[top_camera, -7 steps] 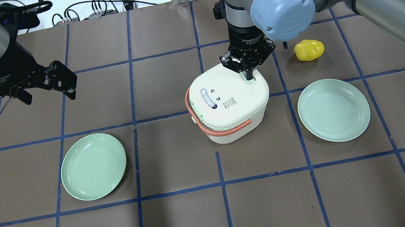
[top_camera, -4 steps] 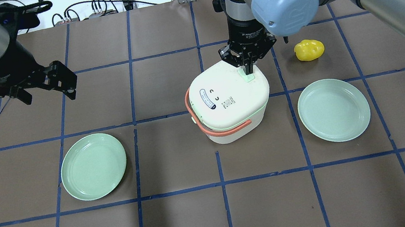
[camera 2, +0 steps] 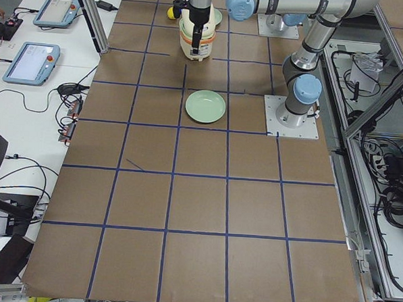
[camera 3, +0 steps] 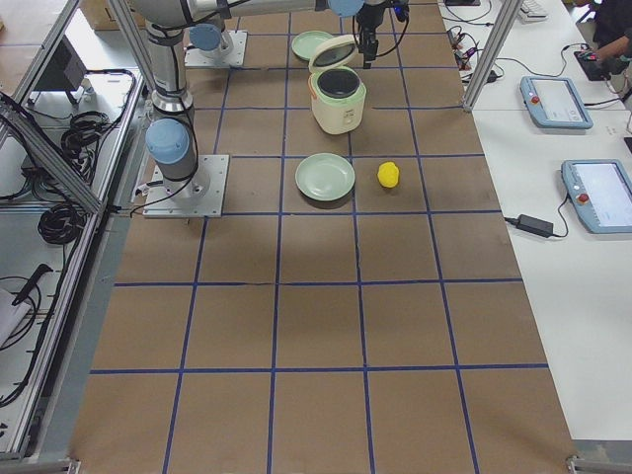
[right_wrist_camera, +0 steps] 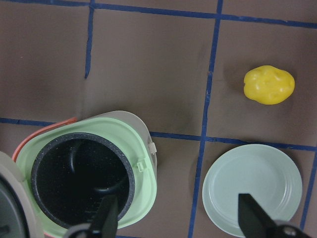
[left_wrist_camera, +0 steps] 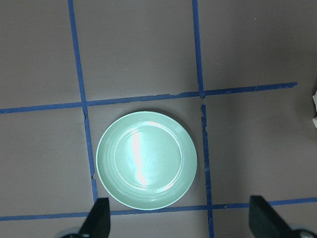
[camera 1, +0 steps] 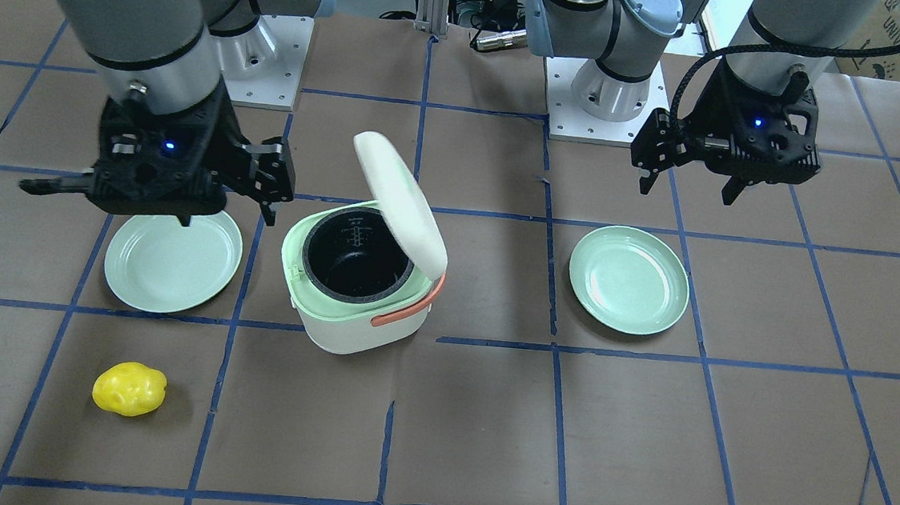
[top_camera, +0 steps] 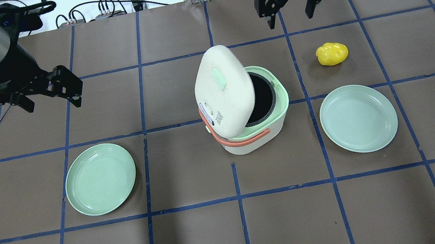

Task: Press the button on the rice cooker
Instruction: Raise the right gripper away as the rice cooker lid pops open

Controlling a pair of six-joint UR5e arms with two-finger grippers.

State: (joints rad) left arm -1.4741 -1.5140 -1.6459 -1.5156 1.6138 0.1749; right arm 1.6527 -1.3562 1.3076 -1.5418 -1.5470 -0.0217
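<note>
At table centre, overhead view: rice cooker (top_camera: 255, 142), cream body, orange handle (top_camera: 246, 138). Lid (top_camera: 225, 99) is raised and tilted, with the green button (top_camera: 219, 79) on its top face. Right gripper (top_camera: 290, 16) has its fingers spread, holds nothing and hangs well apart from the cooker. Left gripper (top_camera: 53, 102) is likewise spread and empty, far to the cooker's left. One green plate sits on each side, left plate (top_camera: 100, 179) and right plate (top_camera: 358, 118). Yellow lumpy item (top_camera: 332, 53) lies near the right plate.

Front-facing view: lid stands nearly upright on its hinge, and the black inner pot (camera 1: 353, 257) is exposed. Neither gripper touches the cooker.

Exterior left view: cooker at the far end, partly hidden by an arm; details are too small to tell.

Exterior right view: cooker with lid up, beyond the near plate and the yellow item.

Left wrist view: left plate lies below, with spread fingertips at the lower edge.

Right wrist view: open pot, right plate and yellow item lie below, and the fingertips are spread.
</note>
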